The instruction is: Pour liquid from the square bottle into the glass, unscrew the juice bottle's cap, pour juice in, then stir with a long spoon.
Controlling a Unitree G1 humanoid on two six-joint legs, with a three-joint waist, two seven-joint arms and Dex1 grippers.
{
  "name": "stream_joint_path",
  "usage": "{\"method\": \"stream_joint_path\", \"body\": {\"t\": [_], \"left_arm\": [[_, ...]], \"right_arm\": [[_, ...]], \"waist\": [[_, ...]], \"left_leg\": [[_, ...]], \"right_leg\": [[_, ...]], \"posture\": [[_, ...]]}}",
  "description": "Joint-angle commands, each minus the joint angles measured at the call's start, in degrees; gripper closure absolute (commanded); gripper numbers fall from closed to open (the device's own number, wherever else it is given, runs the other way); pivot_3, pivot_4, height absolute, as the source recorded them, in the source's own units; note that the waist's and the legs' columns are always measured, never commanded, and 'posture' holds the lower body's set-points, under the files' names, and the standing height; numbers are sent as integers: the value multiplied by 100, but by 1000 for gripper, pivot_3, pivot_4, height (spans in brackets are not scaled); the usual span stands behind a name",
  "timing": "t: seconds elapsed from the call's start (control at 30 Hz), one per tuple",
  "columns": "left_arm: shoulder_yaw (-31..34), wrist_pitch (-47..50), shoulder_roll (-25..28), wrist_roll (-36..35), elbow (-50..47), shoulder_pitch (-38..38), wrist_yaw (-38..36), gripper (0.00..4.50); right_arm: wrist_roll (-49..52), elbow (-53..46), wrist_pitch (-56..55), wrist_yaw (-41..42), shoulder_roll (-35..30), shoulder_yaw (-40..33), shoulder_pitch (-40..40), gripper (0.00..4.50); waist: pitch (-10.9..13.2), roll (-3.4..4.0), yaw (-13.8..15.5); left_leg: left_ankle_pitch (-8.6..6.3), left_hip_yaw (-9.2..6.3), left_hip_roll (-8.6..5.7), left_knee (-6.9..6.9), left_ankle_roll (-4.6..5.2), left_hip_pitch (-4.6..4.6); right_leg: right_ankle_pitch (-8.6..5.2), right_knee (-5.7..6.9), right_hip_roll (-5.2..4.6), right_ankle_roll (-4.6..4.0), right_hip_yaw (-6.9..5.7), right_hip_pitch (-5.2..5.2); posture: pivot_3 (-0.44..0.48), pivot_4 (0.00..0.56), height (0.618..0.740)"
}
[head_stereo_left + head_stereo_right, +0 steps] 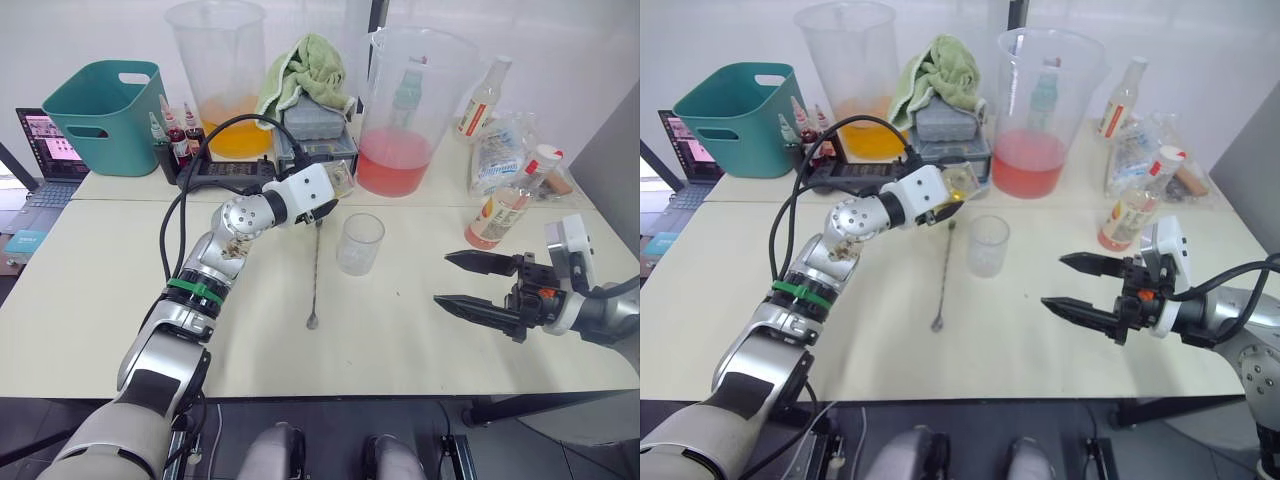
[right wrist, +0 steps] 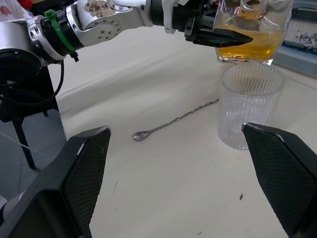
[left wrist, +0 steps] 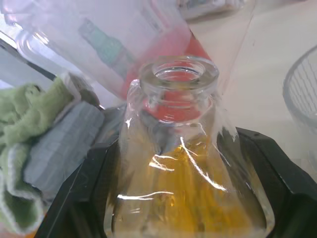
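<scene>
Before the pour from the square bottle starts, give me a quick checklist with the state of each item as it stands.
1. Left gripper shut on the square bottle: ok.
2. Bottle mouth uncapped, seen open in the left wrist view: ok.
3. Amber liquid in the bottle: ok.
4. Glass upright on the table and empty: ok.
5. Bottle mouth lined up over the glass: cannot tell; the bottle sits up beside the glass, not yet tipped.
6. Right gripper open and apart from the glass; long spoon lies flat beside the glass: ok.
</scene>
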Motion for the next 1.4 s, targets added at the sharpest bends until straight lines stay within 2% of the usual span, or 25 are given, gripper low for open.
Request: {"method": "stream_joint_path", "body": {"t": [0.03, 0.17, 1.03, 1.4], "left_arm": [[-49, -603, -11, 425, -170, -411, 529, 1713], [-144, -807, -72, 782, -82, -424, 906, 1713], [-744, -1677, 155, 2472, 32, -425, 1919, 1713], [-865, -1768, 217, 2845, 44, -456, 2234, 1713]], "right_arm": [[161, -190, -10, -94, -33, -251, 48, 0], [167, -209, -8, -156, -49, -269, 77, 0], [184, -277, 3, -417, -42, -244, 118, 0], [218, -245, 15, -453, -89, -210, 65, 0]], "waist": [[0, 0, 3], [0, 0, 9], [0, 0, 0], [0, 0, 4]], "left_leg": [[0, 0, 0, 0, 0, 0], [-1, 0, -1, 0, 2, -1], [-2, 0, 1, 1, 4, -4], [-2, 0, 1, 2, 5, -6]], "right_leg": [[0, 0, 0, 0, 0, 0], [1, 0, -1, 1, 0, 0], [1, 2, -2, 1, -1, -3], [1, 3, -2, 1, -1, -5]], "posture": [[0, 150, 739], [0, 150, 739], [0, 150, 739], [0, 150, 739]]}}
